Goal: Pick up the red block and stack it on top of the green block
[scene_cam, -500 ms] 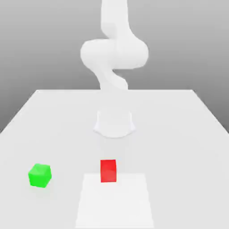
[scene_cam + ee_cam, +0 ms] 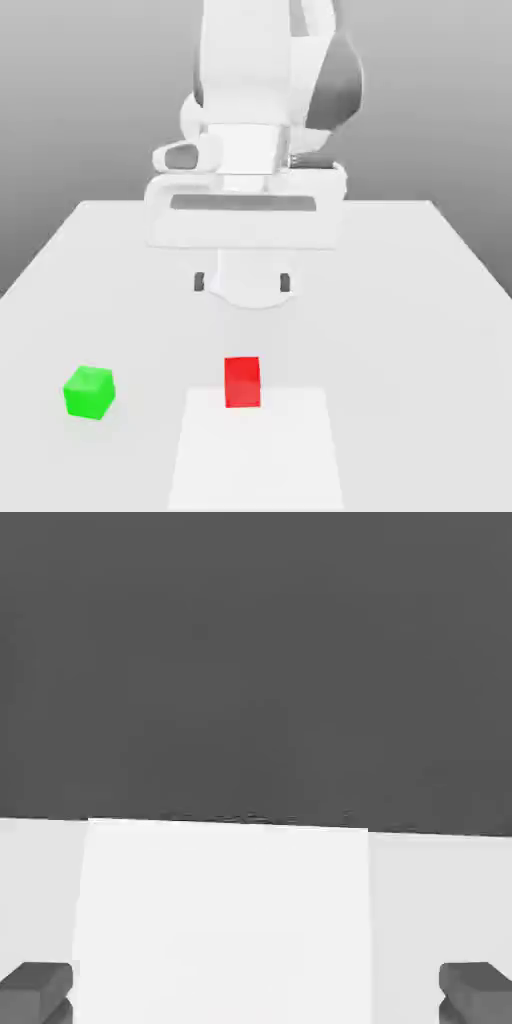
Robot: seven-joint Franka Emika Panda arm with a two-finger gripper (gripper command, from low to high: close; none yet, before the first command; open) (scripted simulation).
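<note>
1. Pale grey tabletop (image 2: 400, 350), grey gradient behind; brighter white rectangular patch (image 2: 256, 460) on it toward the near edge.
2. Red cube (image 2: 242, 383) on tabletop, overlapping the patch's far edge; green cube (image 2: 90, 392) well apart, toward the exterior view's left, off the patch, turned at an angle.
3. Franka Panda two-finger gripper (image 2: 242, 282) above tabletop, beyond red cube; jaws spread wide, nothing between; hand view: both fingertips (image 2: 36, 994) well apart, white patch between.
</note>
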